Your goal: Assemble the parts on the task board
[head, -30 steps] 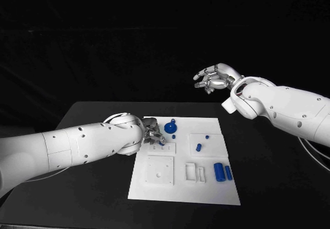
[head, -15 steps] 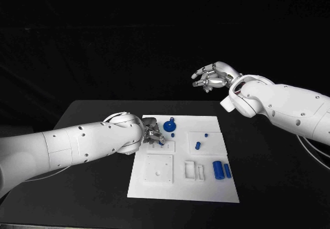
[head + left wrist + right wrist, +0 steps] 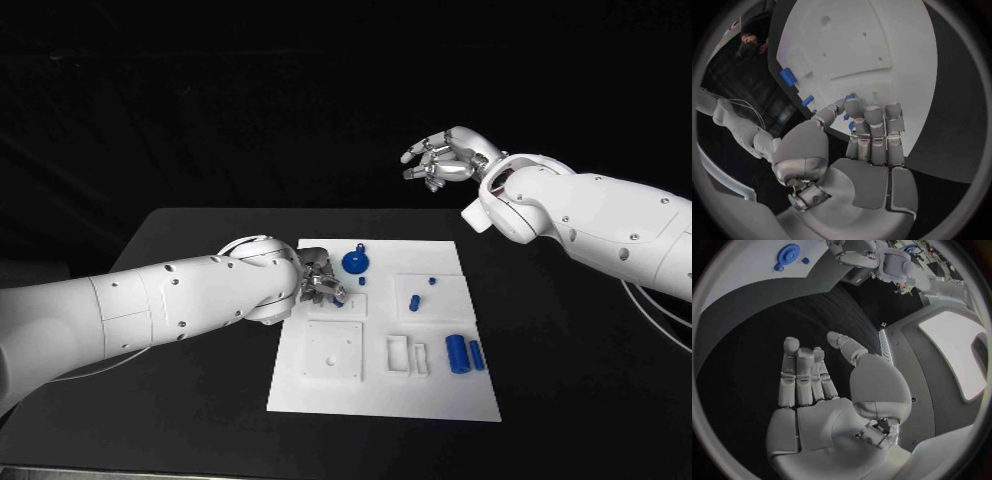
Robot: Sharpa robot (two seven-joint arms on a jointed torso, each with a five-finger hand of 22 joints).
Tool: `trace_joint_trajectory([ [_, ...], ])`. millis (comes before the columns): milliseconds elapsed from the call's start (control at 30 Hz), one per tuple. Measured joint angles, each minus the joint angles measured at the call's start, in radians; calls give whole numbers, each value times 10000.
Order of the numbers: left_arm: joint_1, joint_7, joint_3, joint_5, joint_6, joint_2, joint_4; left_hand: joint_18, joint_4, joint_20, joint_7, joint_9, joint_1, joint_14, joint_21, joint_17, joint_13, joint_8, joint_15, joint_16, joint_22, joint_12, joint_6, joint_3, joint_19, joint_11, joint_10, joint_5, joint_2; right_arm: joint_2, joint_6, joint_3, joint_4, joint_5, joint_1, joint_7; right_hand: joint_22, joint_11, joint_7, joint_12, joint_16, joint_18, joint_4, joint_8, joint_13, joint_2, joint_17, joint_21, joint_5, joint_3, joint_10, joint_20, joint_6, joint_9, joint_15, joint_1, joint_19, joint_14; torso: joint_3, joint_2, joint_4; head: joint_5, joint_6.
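Left hand: the left hand (image 3: 320,282) sits low over the task board's (image 3: 387,400) far-left part — fingers (image 3: 873,131) pinch a small blue part (image 3: 849,97) above the board.
Right hand: the right hand (image 3: 449,160) is raised beyond the table, fingers apart, holding nothing.
Other parts: blue disc (image 3: 358,265) just beside the left hand; two blue cylinders (image 3: 463,355) near the board's right edge.

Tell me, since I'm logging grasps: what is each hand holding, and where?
Left hand pinches a small blue part at its fingertips; which end, cannot tell. Right hand holds nothing, raised off the board.
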Motion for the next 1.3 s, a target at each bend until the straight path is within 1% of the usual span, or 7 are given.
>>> trace_joint_trajectory([
  [500,-1,-1,6,25,56,-13,-2,-1,9,0,-9,-6,13,0,39,-1,-1,19,1,0,7,0,11,-18,-1,2,-4,40,12,0,34,0,-6,-11,-14,-9,0,0,8,0,4,-7,0,0,-20,0,-9,0,-1,0,0,0,36,15,-19,0,0,-19,0,1,4,13,-33],
  [733,-21,-17,-1,30,110,-36,-20,-1,11,0,-13,1,13,-1,39,-1,-2,19,1,0,5,0,16,-22,-1,15,-18,38,12,0,51,0,-9,-17,-20,-11,-1,1,5,0,4,-10,0,0,-20,0,-19,0,-1,0,0,0,38,14,-19,0,0,-19,-7,5,9,18,-26],
  [900,-18,-17,5,43,148,-45,-12,-1,-9,0,-13,-1,13,-1,39,-2,-2,18,1,-1,5,0,17,-4,-1,15,-18,28,12,-7,55,0,-11,-19,-20,-15,-1,0,4,0,4,-13,0,0,-20,0,-19,0,-1,0,0,0,39,14,-18,0,0,-18,-12,8,12,17,-56],
  [967,-18,-17,6,52,161,-50,-10,-1,-10,0,-13,-2,14,0,39,-2,-2,17,1,0,5,0,17,-4,-1,15,-19,24,12,-5,56,0,-11,-21,-20,-16,-1,0,4,0,4,-55,0,0,-20,0,-19,0,-1,0,0,0,39,14,-18,0,0,-18,-12,10,12,16,-59],
  [1033,-17,-17,7,62,170,-55,-9,-1,-10,0,-13,-2,14,-1,39,-2,-3,15,2,0,4,0,17,-4,-1,15,-19,21,12,-3,58,0,-11,-23,-21,-17,-1,1,3,0,4,-58,0,36,-29,0,-19,0,-1,0,0,0,40,13,-18,0,0,-18,-12,11,12,16,-66],
  [1300,-17,-17,7,105,212,-65,-16,-2,-22,0,-14,17,14,-1,39,-2,-3,-2,2,0,4,0,18,-16,-1,15,-20,19,12,-4,65,0,-10,-29,-24,-19,-3,1,0,0,5,62,0,36,-31,0,-28,0,-2,0,0,0,41,12,-17,0,0,-17,-16,12,12,28,-83],
])
